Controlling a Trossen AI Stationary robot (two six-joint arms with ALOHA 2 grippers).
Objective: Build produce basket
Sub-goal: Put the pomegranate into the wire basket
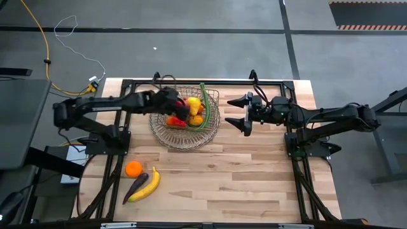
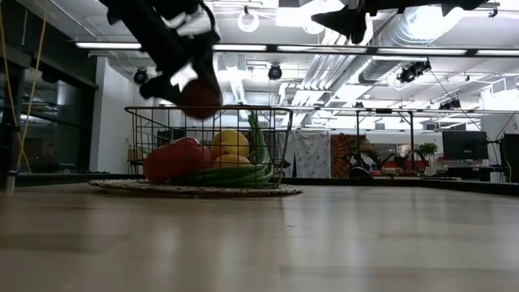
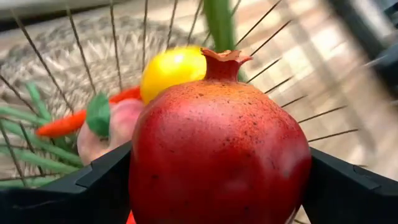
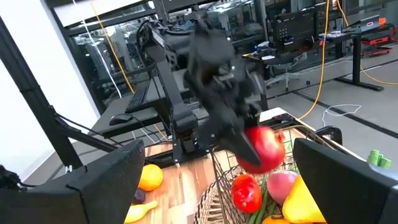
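Note:
The wire basket (image 1: 184,121) stands on the far middle of the table. It holds a lemon (image 3: 173,70), long green beans (image 2: 243,173), a red chilli (image 3: 65,123) and other red and orange produce. My left gripper (image 1: 177,107) is over the basket, shut on a red pomegranate (image 3: 217,143) at about rim height (image 2: 200,99). My right gripper (image 1: 244,115) is open and empty, in the air just right of the basket. An orange (image 1: 133,168), a purple eggplant (image 1: 135,187) and a banana (image 1: 148,184) lie on the near left of the table. My left gripper pinches the pomegranate by its two opposite sides (image 3: 144,171) between its two fingers (image 3: 102,183). The fruit's crown (image 3: 222,61) points away from the wrist. The fingers slant down from the table's left. The fruit is lifted clear, above the produce in the basket.
The basket stands on a round woven mat (image 2: 195,189). Black frame rails (image 1: 210,81) run along the table's far edge and sides. Bare wood lies across the near middle and right (image 1: 254,184).

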